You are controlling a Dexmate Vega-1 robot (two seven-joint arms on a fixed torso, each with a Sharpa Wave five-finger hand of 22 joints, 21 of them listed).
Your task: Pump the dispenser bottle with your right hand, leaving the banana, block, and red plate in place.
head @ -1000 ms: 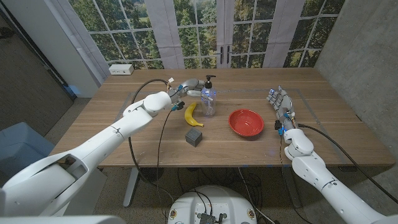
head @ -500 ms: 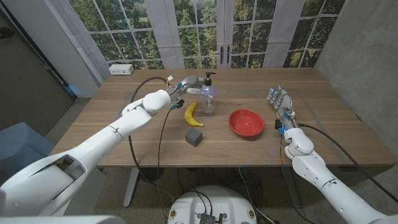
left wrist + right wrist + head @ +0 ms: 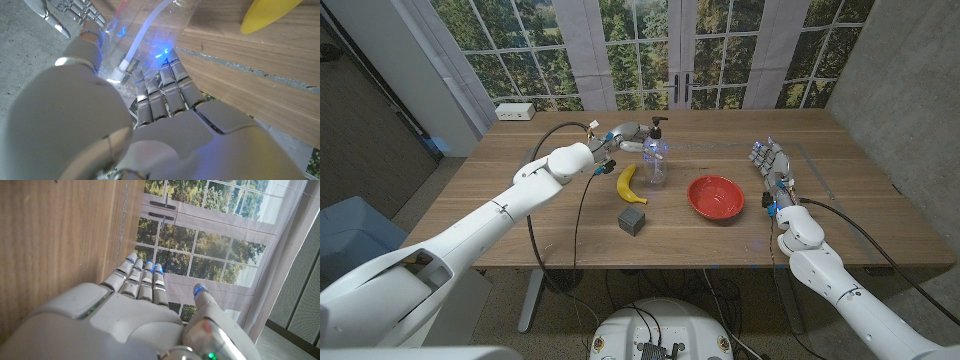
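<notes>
The dispenser bottle (image 3: 657, 160), clear with a black pump head, stands upright toward the far middle of the wooden tabletop (image 3: 570, 225), just behind the banana and left of the red plate. The tabletop runs wide under everything, with tall windows behind its far edge.

The left arm reaches across from the near left corner, and the left hand (image 3: 625, 137) is at the bottle's far-left side, touching it just below the pump. In the left wrist view the hand (image 3: 150, 125) is pressed against the clear bottle (image 3: 145, 40), fingers (image 3: 167, 92) laid along its wall; whether they close fully round it cannot be told. The right hand (image 3: 770, 165) stands on its edge near the right side of the tabletop, well apart from the bottle, fingers straight, close together and holding nothing; the right wrist view shows the same hand (image 3: 140, 305) extended.

The red plate (image 3: 716, 196) sits between the bottle and the right hand. The banana (image 3: 631, 184) lies just beside the bottle's base. The dark block (image 3: 633, 218) sits near the banana's near end. A small white box (image 3: 515, 112) lies at the far left corner.
</notes>
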